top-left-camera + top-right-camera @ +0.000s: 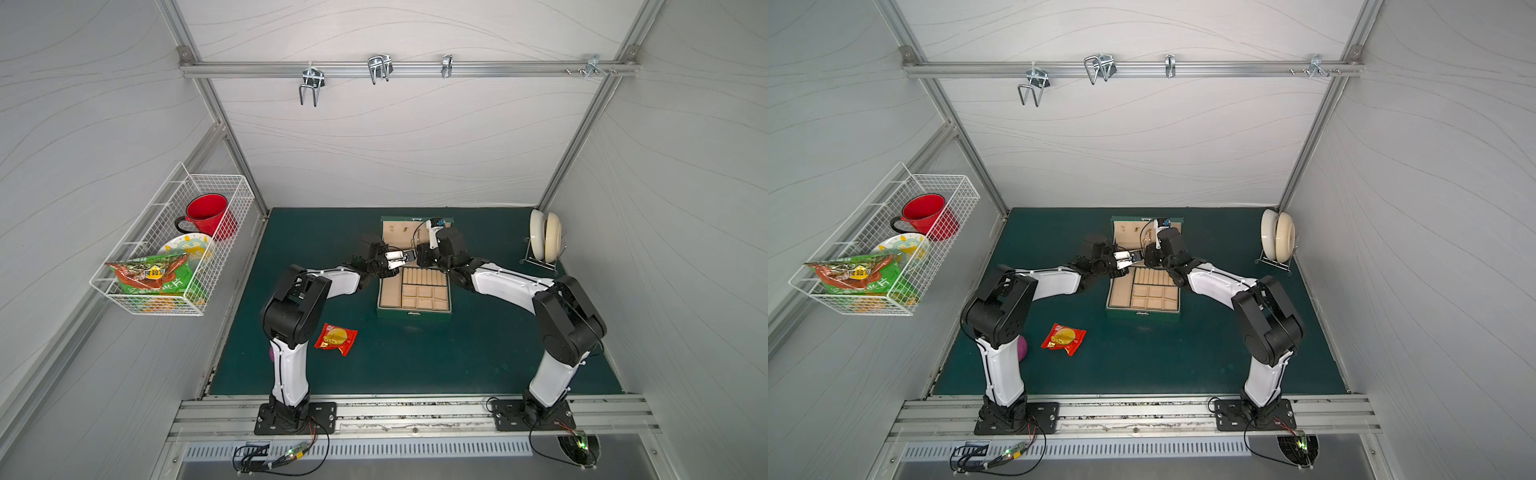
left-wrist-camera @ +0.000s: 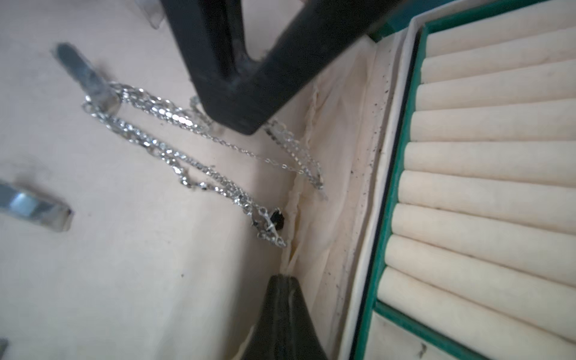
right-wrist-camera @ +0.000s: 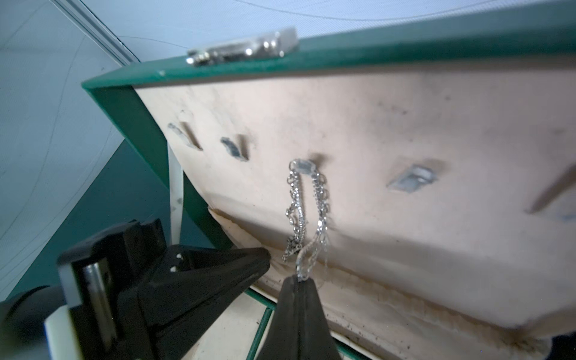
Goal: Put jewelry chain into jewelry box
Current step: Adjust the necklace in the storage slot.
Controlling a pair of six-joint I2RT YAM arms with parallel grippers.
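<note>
Green counter (image 1: 478,353) carries the open jewelry box (image 1: 413,313), its lid (image 3: 405,124) upright just ahead of both tools. Above the right tool (image 3: 296,281), the jewelry chain (image 3: 296,199) hangs from a hook (image 3: 301,166), its lowest loop apparently pinched in that clenched tool. Beside it, the left tool (image 2: 285,278) is clenched, empty. Let go gently, I judge, without tugging the loop off.

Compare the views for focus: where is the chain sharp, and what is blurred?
Left wrist view: chain fairly sharp, hooks blurred. Right wrist view: chain softer, latch blurred and glaring. Both top views: walls splay outward, chain too small to judge.
</note>
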